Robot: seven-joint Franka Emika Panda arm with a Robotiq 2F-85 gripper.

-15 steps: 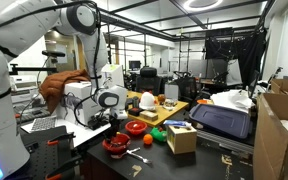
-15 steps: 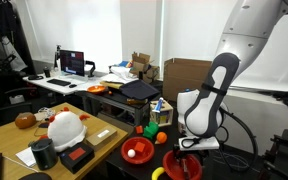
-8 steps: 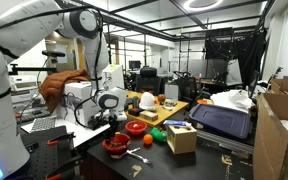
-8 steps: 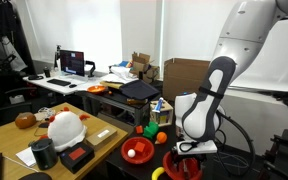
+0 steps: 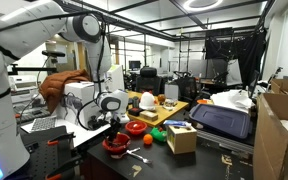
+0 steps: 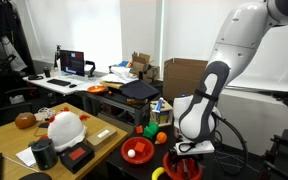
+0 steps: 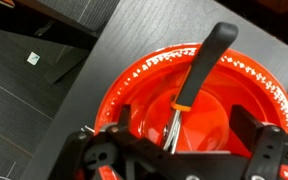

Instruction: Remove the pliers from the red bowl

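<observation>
The gripper (image 7: 181, 140) is gaping wide, straddling the slim dark-handled pliers (image 7: 206, 60) lying in the glossy round red bowl (image 7: 134, 95) beneath it.

Pliers (image 7: 202, 70): in the bowl (image 7: 144, 75), handle leaning over the rim toward the top of the wrist view.
Bowl: on the table (image 7: 134, 35), near its edge, directly below the gripper (image 6: 189, 152).
Second bowl (image 6: 137, 150): on the same table, just left of the first in an exterior view.
Hand tool (image 5: 139, 154): on the table, right of the bowl in an exterior view.
Cardboard box (image 5: 181, 138): right of the hand tool.
Plush chicken (image 6: 64, 127): on the adjoining table, left of the second bowl.
</observation>
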